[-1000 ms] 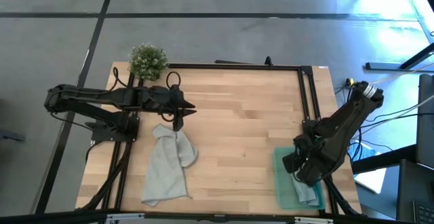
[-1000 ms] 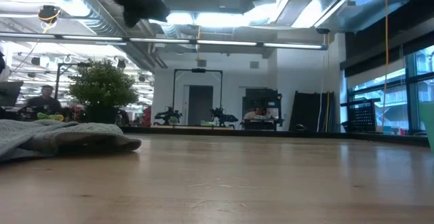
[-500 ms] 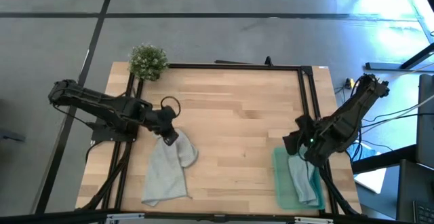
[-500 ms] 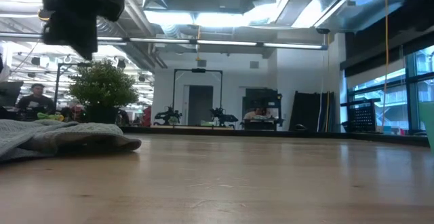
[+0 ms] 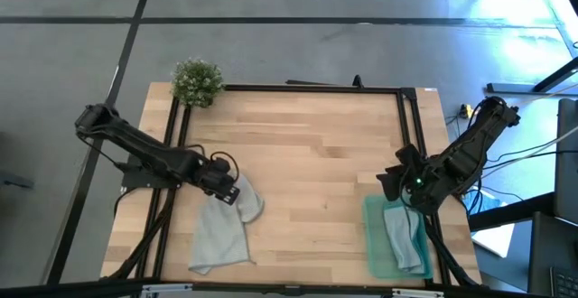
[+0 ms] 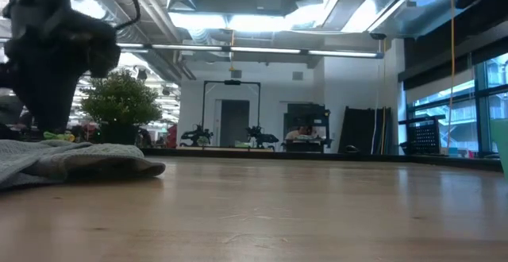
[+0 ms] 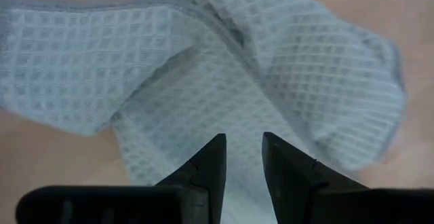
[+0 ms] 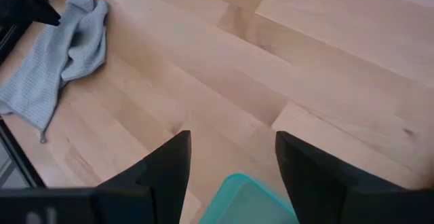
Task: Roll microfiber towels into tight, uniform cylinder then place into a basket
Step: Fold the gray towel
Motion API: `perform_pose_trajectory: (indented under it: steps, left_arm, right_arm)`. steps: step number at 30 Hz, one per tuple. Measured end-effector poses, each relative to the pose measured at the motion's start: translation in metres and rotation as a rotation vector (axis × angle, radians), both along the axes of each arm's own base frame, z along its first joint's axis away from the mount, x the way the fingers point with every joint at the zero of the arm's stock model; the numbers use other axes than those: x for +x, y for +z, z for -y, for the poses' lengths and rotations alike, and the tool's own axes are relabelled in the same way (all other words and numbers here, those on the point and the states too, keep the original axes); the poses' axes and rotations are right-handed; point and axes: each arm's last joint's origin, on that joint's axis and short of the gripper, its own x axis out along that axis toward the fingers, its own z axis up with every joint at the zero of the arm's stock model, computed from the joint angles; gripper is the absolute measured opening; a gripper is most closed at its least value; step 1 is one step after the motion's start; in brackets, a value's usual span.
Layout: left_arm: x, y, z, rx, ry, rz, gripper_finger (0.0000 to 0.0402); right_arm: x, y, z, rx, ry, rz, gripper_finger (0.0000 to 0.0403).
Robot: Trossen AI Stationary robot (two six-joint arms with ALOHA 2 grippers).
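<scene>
A light grey towel [image 5: 221, 230] lies crumpled flat on the wooden table near its left edge, also visible as the towel [image 7: 203, 81] and the towel [image 8: 61, 54]. My left gripper [image 5: 228, 190] [image 7: 243, 153] points down, open with a narrow gap, close above the towel's far end. A pale blue towel [image 5: 404, 239] lies lengthwise inside the green basket [image 5: 372, 235] at the near right. My right gripper [image 5: 395, 185] [image 8: 234, 153] hangs open above the basket's far end, with nothing between its fingers.
A small bushy plant [image 5: 196, 81] [image 6: 119, 103] stands at the table's far left corner. A black frame [image 5: 411, 126] runs along the table's far and side edges. Bare wood [image 5: 316, 172] lies between the two towels.
My left gripper has come down toward the table's near left, rolling its wrist, and now stands just over the grey towel's far end. My right gripper has risen and drawn back toward the far edge, uncovering the pale blue towel in the basket. Neither towel has moved.
</scene>
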Motion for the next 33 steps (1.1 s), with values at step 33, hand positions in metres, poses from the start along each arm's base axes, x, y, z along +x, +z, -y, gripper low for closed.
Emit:
perform_pose_trajectory:
  steps: [33]
  left_arm:
    - [0.078,-0.046,-0.088,0.230,-0.032,0.402,0.0090]
  right_arm:
    - [0.000,0.001,0.002,-0.077,0.030,0.017,0.0216]
